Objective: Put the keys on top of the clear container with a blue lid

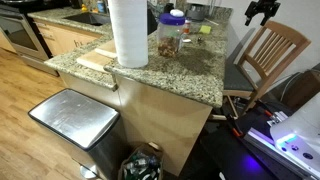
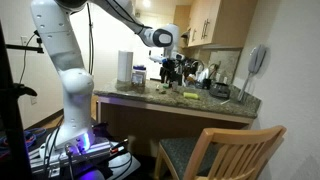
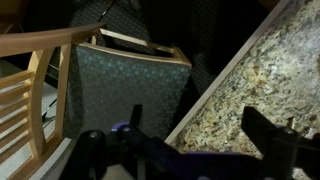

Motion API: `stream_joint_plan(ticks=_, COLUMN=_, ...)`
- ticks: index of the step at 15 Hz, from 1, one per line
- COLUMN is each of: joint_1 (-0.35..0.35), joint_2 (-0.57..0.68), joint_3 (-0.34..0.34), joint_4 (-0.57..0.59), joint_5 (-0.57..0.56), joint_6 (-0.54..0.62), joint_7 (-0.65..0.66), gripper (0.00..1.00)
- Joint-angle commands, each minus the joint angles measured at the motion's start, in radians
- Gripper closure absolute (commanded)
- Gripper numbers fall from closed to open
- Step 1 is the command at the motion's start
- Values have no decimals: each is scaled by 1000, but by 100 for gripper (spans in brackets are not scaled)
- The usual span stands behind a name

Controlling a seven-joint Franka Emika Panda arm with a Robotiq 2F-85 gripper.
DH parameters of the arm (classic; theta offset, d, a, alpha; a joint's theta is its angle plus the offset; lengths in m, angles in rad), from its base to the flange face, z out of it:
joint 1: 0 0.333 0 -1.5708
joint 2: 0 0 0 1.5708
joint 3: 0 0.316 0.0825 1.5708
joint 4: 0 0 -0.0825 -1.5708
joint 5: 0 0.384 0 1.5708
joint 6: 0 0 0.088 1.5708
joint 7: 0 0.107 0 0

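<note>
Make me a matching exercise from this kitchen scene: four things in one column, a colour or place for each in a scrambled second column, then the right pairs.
Things
1. paper towel roll
2. lid of the clear container
3. chair
4. trash can

Descriptions
A. blue
B. on the floor below the counter edge, with a metal top
C. white, standing upright on the counter
D. wooden frame, standing past the counter's end

Pairs: 1-C, 2-A, 3-D, 4-B
</note>
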Motion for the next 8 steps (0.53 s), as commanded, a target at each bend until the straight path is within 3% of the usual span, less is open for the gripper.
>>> stream_joint_plan(ticks=1, joint_1=-6, joint_2=1, joint_3=6, joint_4=2, joint_5=2, joint_6=-2, joint_7=-2, gripper=0)
stream_joint_plan(ticks=3, joint_1=5, joint_2=77, joint_3=25, joint_4=37, joint_5=1, joint_6=-4, joint_7=35, gripper=0)
stream_joint_plan(ticks=8, joint_1=69, joint_2=171, joint_3=110, joint_4=33, joint_5=1, joint_6=190, joint_7=135, gripper=0)
